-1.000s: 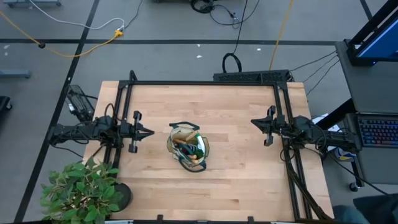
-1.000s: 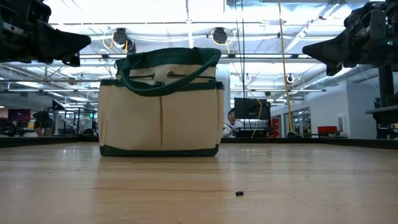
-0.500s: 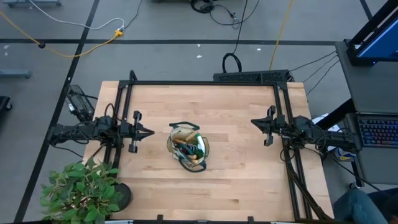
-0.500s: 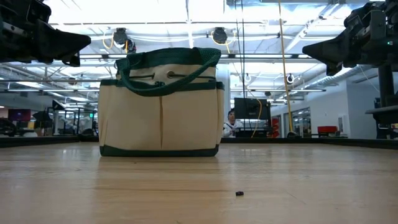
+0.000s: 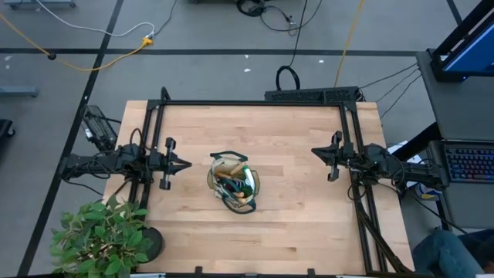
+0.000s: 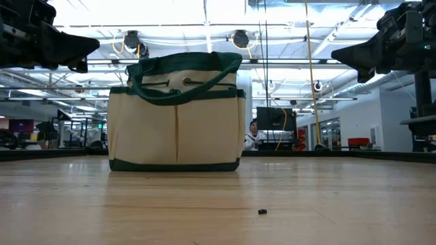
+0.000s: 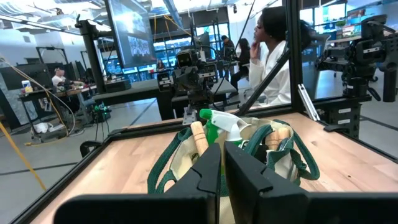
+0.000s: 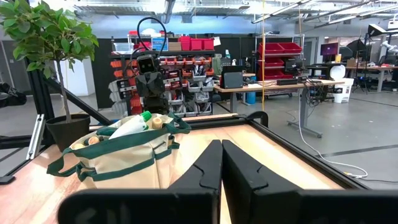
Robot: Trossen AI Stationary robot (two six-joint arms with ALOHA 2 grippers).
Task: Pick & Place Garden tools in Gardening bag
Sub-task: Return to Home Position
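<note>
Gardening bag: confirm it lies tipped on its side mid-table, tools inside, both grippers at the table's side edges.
Wrong in one respect: the gardening bag stands upright on its base, as the low view shows. It is mid-table, garden tools inside, left gripper and right gripper at the table's side edges.

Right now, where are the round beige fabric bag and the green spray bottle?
Beige fabric bag [image 6: 174, 129]: low view, front panel.
Green spray bottle [image 7: 213, 127]: left wrist view, its green part above the bag's rim.
</note>
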